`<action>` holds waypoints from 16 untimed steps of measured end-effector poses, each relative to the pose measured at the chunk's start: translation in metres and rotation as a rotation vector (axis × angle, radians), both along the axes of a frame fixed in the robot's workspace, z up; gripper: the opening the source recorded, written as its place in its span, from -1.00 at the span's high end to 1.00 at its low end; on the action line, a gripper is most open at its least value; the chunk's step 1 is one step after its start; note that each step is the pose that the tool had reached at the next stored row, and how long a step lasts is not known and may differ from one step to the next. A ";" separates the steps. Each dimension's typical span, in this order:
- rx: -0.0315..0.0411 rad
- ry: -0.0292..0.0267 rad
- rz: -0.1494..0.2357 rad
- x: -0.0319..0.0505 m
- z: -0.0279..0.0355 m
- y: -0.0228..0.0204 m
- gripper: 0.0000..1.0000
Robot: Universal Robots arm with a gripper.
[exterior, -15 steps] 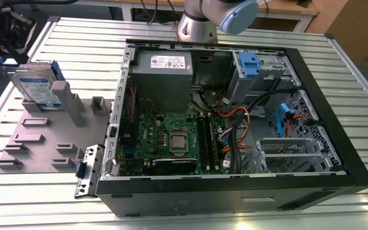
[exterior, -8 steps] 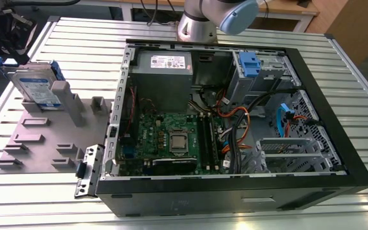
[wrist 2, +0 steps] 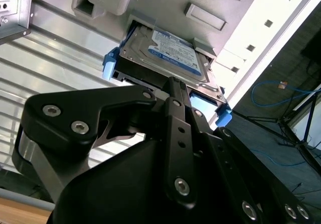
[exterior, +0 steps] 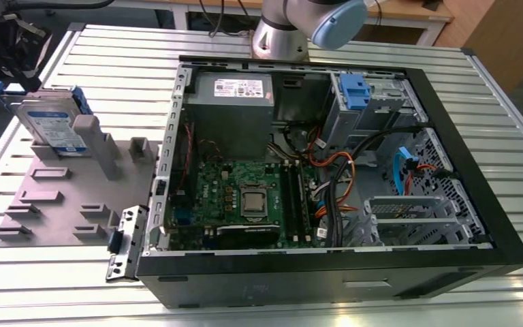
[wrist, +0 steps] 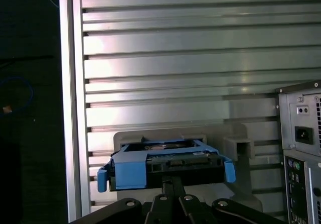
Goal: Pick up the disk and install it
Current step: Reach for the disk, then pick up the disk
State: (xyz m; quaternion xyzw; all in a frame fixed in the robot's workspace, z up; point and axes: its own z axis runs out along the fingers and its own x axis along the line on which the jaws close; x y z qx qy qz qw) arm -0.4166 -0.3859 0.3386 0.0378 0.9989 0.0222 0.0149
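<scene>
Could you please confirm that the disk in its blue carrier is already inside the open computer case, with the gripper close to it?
Not inside: the exterior view shows the disk in the grey holder on the table beside the computer case. The gripper is close to it.

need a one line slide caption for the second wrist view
Second wrist view: the gripper sits right at the edge of the disk, which rests in its slot on the grey holder.
</scene>
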 end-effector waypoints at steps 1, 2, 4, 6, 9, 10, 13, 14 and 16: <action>0.0000 0.0001 0.000 0.0000 0.0000 0.0000 0.79; 0.0000 0.0000 0.000 -0.0001 -0.0003 0.0000 0.79; 0.0000 0.0000 0.000 0.0000 -0.0006 0.0000 0.79; 0.0000 0.0000 0.000 -0.0001 -0.0006 0.0000 0.79; 0.0000 0.0000 0.000 -0.0001 -0.0006 0.0000 0.79; 0.0000 0.0000 0.000 -0.0001 -0.0006 0.0000 0.79; 0.0000 -0.0001 0.000 -0.0001 -0.0007 0.0000 0.79; -0.0001 0.0000 0.001 -0.0001 -0.0007 0.0000 0.79; 0.0000 -0.0001 0.008 -0.0001 -0.0007 0.0000 0.79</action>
